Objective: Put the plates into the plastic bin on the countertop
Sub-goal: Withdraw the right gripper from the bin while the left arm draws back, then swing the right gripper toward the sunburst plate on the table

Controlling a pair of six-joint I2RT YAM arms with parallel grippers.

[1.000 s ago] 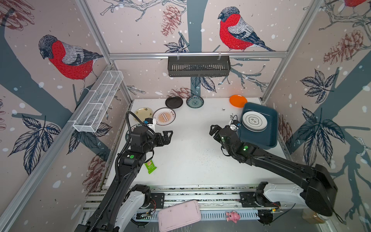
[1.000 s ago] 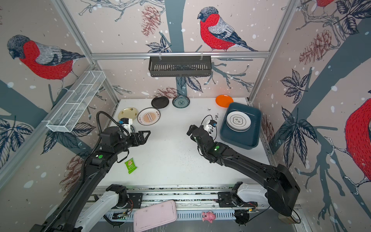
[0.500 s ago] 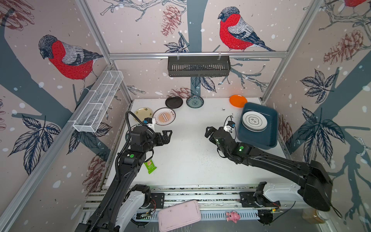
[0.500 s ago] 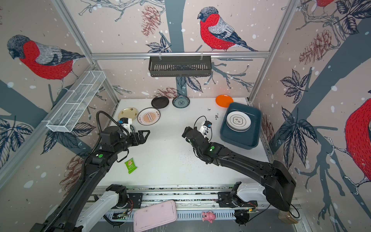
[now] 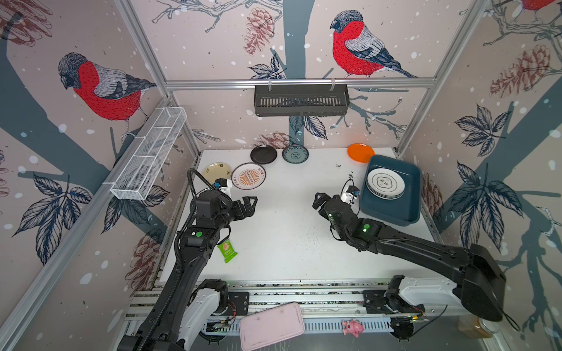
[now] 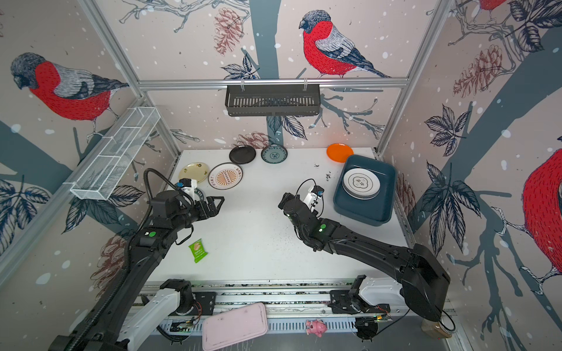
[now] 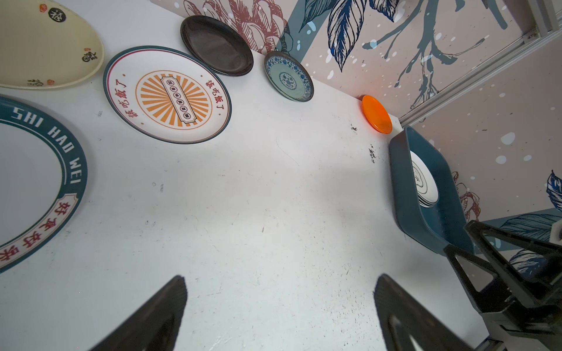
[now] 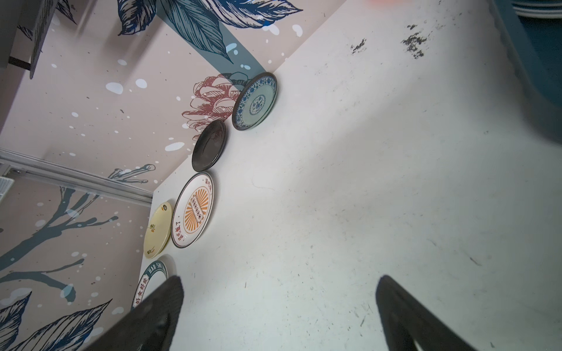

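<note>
Right gripper [image 5: 317,200] hovering beside plastic bin [image 5: 392,212], jaws wide, empty; left gripper [image 5: 251,205] wide too. We saw plates [image 5: 385,183] stacked in bin, sunburst plate [image 5: 248,176] and others loose on far side. We judged them stiff, slick, breakable; pinch rim

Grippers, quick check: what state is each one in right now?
Left gripper: open, holding nothing.
Right gripper: open, holding nothing.
</note>
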